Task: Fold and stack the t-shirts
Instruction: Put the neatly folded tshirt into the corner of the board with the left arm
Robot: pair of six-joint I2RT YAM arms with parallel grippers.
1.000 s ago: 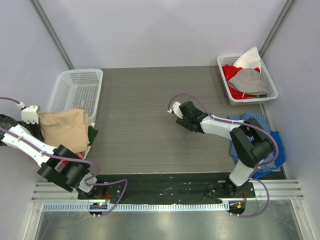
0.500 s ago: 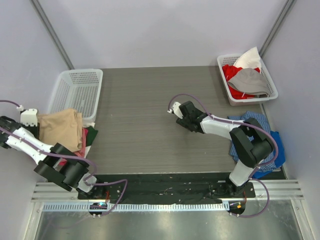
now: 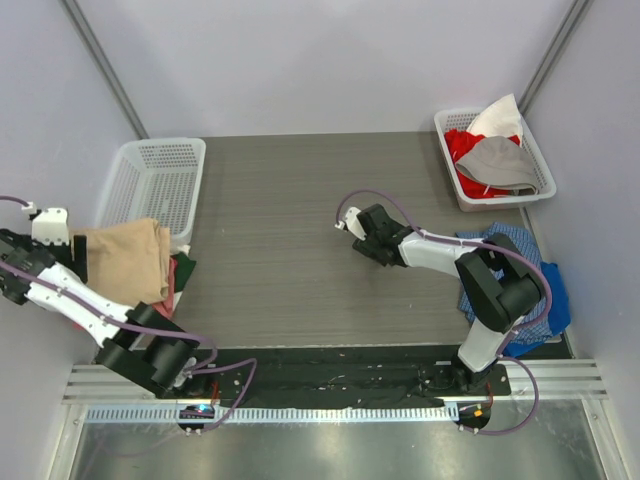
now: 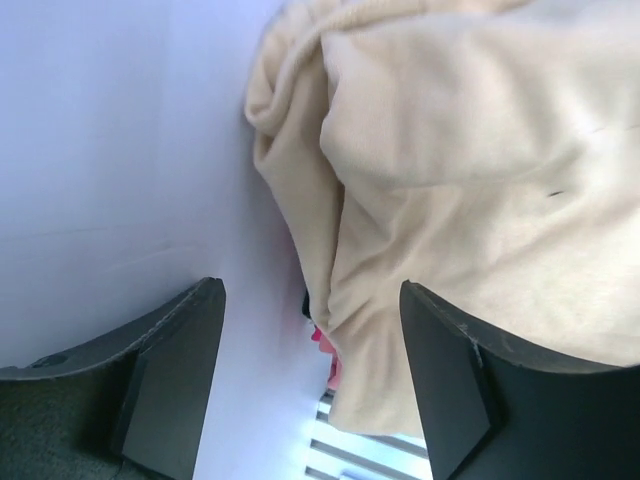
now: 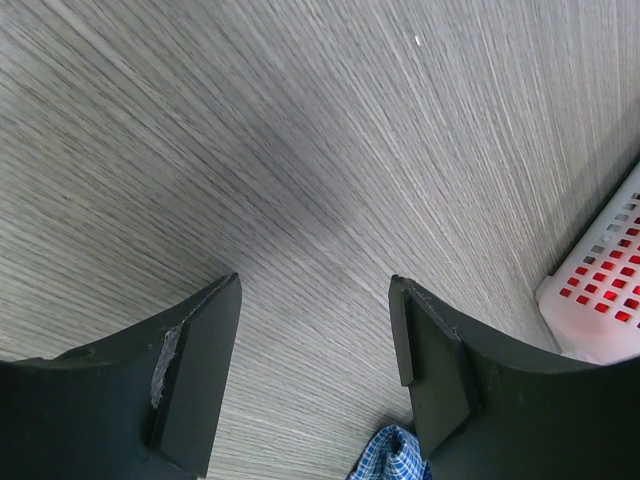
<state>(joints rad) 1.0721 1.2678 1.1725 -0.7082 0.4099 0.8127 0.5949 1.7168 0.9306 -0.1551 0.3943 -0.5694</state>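
Observation:
A folded tan t-shirt [image 3: 125, 262] lies on top of a small pile at the table's left edge. A salmon-pink t-shirt [image 3: 171, 278] peeks out beneath it, and shows as a pink sliver [image 4: 322, 341] in the left wrist view. My left gripper [image 3: 74, 256] is at the shirt's left side against the wall. Its jaws stand open [image 4: 310, 292], and the tan cloth [image 4: 470, 170] hangs loose just ahead, close to the right finger. My right gripper [image 3: 371, 246] hovers open over bare tabletop [image 5: 315, 285] at mid-table, with nothing in it.
An empty white basket [image 3: 150, 150] stands behind the pile. A second white basket [image 3: 447, 160] at the back right holds red, grey and white clothes. A blue checked garment [image 3: 500, 250] lies by the right arm, and its corner [image 5: 392, 455] shows in the right wrist view.
My left gripper has opened, let go of the tan t-shirt and drawn back to the left. The shirt has shifted a little to the left on the pile. The right arm has stayed put.

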